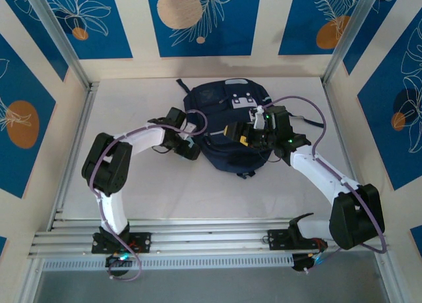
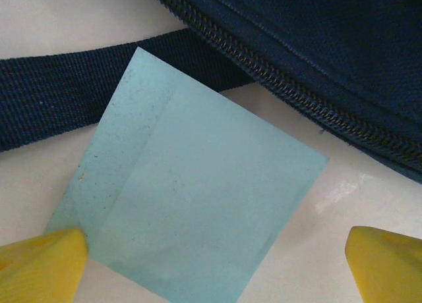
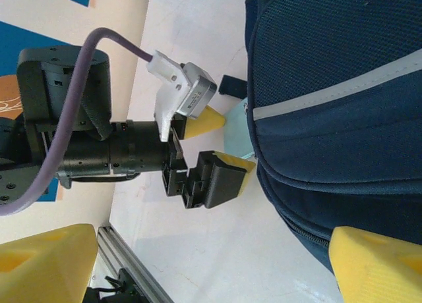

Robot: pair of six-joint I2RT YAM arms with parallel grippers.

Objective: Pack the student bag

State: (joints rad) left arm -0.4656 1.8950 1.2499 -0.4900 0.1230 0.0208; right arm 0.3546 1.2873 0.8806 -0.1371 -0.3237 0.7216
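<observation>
Pale turquoise paper square (image 2: 191, 197) is lying flat on the white table (image 2: 39, 20), one corner overlapping a dark strap (image 2: 59, 92), so the left gripper (image 2: 214, 270), its yellow fingers (image 2: 39, 267) standing wide apart above it, is risking sliding or creasing the sheet instead of pinching it. The student bag (image 1: 221, 112) is sitting mid-table, its zipper (image 2: 297, 92) just beyond that gripper; the right gripper (image 3: 211, 263), also spread and empty, is hovering over the bag's edge.

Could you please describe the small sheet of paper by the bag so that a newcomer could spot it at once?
Find the student bag, the big navy backpack. At its left side, under the open left gripper, a paper square lies flat, one corner over a dark strap. Its pale blue-green colour sets it apart from the dark fabric.
</observation>
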